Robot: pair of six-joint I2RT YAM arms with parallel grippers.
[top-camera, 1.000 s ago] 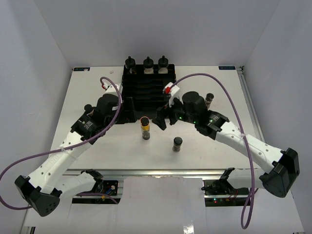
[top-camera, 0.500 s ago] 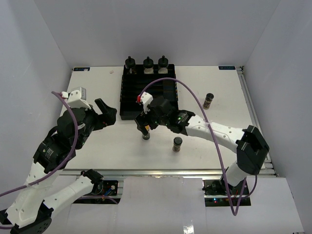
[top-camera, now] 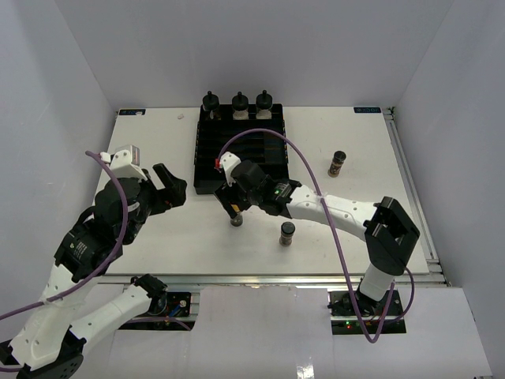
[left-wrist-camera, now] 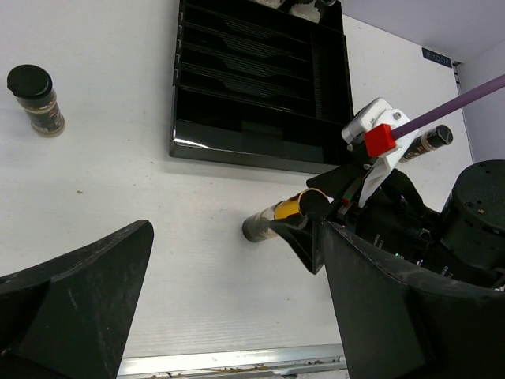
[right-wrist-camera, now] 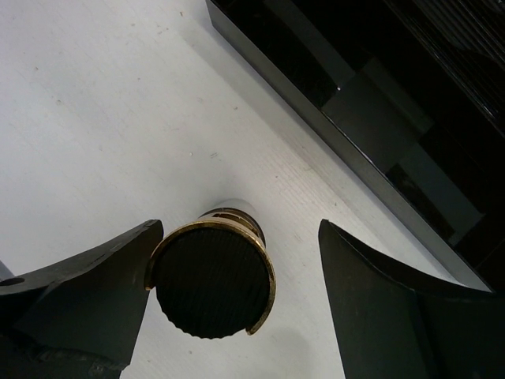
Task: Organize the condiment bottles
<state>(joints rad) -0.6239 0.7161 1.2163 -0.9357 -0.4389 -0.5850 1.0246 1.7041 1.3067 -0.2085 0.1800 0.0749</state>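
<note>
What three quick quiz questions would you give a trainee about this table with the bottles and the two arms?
1. True or false: the squat clear bottles stand at the far end of the black tray.
2. What sits between the open fingers of the right gripper?
A. the yellow-banded jar
B. a squat bottle
C. nothing
3. How many slim spice jars are on the table outside the tray?

Key: 1 true; 2 A; 3 three.
</note>
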